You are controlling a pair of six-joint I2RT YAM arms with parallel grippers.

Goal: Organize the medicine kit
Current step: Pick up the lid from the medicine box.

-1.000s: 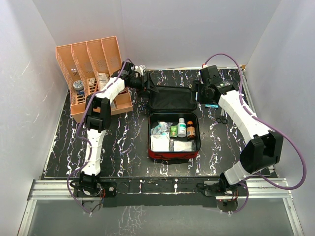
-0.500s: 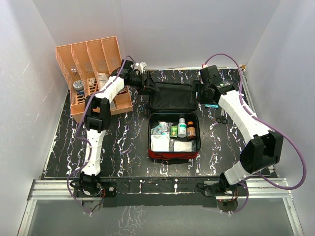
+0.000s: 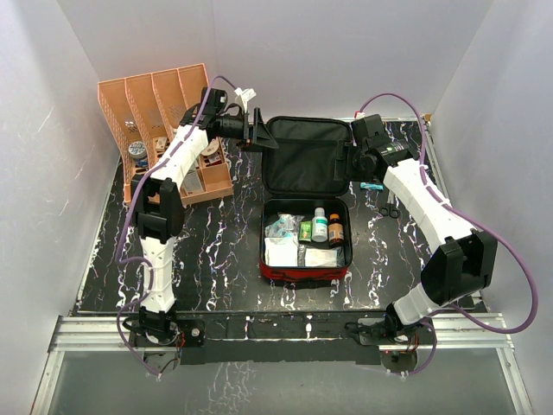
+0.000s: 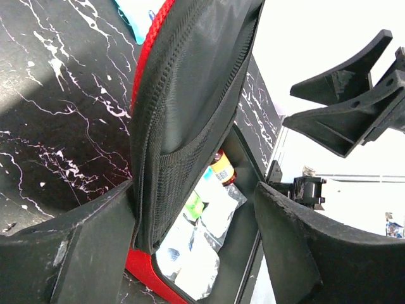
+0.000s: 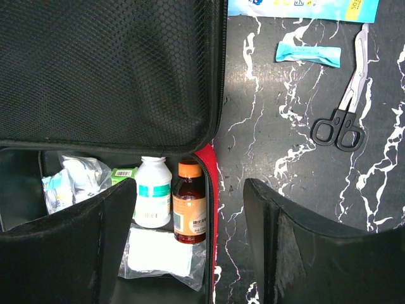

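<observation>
Black marble-patterned bench (image 3: 216, 251), white walls round it. I see the medicine kit (image 3: 304, 272) lying open on it, its lid (image 3: 302, 160) standing up along the kit's far side. My left jaws are spread and straddle the lid's far-left corner, not clamped on it. My right jaws are spread too, over the kit's right rim. Scissors (image 5: 342, 120) lie right of the kit, an orange slotted rack (image 3: 164, 130) to its left.

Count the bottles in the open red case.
2: a white bottle and an amber bottle beside it, in the far-right corner of the medicine kit. The packets might hide more.
</observation>
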